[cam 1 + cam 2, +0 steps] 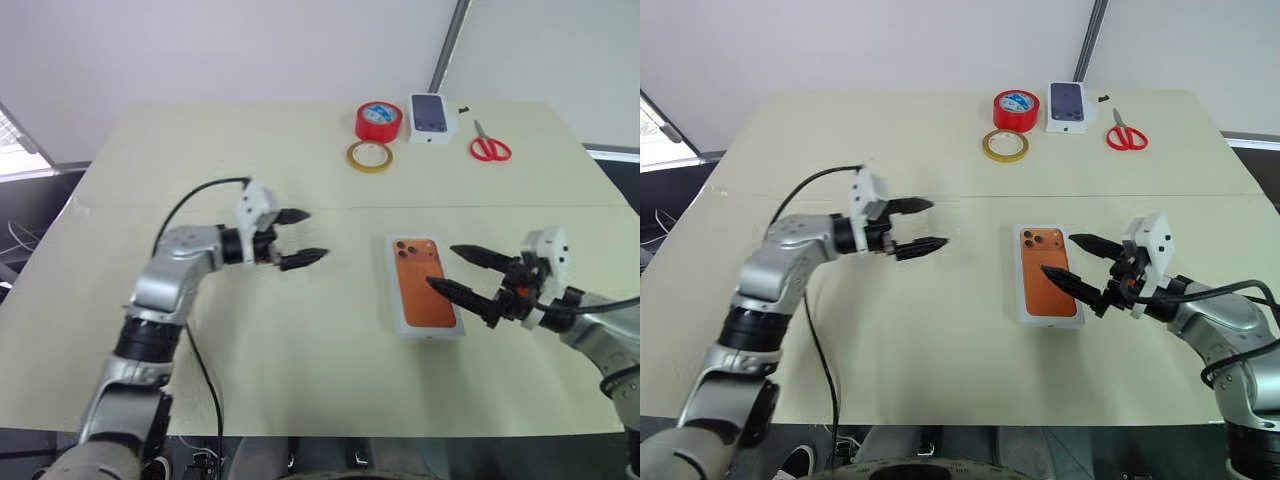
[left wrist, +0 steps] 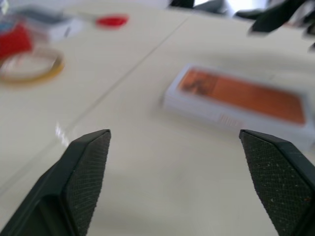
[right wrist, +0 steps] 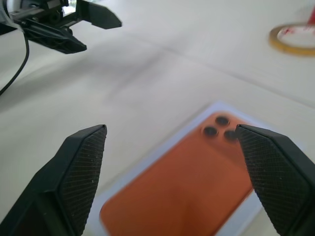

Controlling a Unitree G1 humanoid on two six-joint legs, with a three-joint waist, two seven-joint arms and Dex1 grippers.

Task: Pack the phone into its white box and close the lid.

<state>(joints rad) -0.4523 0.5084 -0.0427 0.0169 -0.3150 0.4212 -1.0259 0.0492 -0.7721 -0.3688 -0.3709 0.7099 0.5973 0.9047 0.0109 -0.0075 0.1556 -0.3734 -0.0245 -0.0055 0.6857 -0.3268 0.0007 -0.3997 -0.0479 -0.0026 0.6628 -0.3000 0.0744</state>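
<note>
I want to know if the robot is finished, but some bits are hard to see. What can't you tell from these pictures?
- The white box: print on its side is blurred in the left wrist view.
- The small box by the red tape roll: its print is too small.
- The right end effector: its arm is cut off by the picture edge.
</note>
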